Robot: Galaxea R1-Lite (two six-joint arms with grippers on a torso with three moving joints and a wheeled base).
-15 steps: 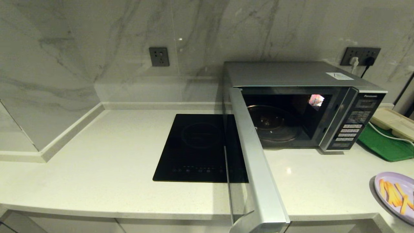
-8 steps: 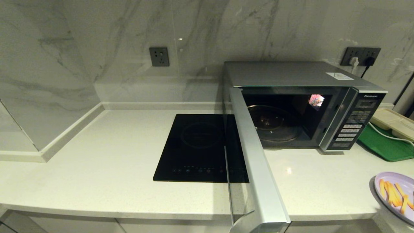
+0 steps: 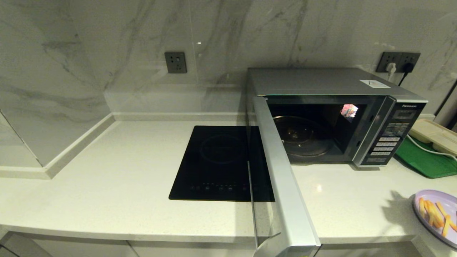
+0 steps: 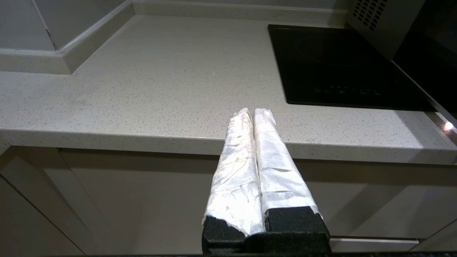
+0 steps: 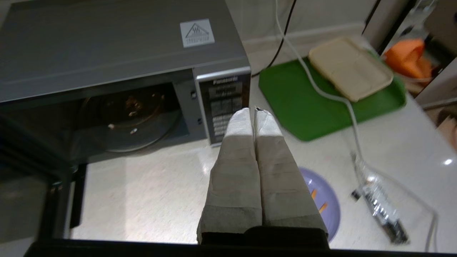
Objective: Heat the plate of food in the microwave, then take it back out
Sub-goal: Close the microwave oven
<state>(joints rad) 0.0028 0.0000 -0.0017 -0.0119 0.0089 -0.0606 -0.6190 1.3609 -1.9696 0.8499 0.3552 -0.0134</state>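
Plate of food (image 3: 437,214) lies on the white countertop (image 3: 107,185) at the right edge of the head view, well apart from the microwave (image 3: 332,114) and in front of the green tray (image 3: 425,160). Fries are visible on its lilac surface. The microwave door (image 3: 282,178) is swung fully open toward the robot, and the glass turntable (image 3: 303,137) inside carries no load.

Compared with the head view 0.5 s ago, a dark shadow now falls on the countertop just left of the plate; the plate, door and microwave are unchanged in position.

Right gripper (image 5: 254,110) hangs above the countertop between the keypad panel (image 5: 223,107) and the plate, fingers pressed together and holding nothing. The plate shows partly under its fingers.

Left gripper (image 4: 251,111) is parked off the front edge of the countertop, left of the black cooktop (image 4: 342,67), fingers pressed together and empty.

Neither gripper appears in the head view.
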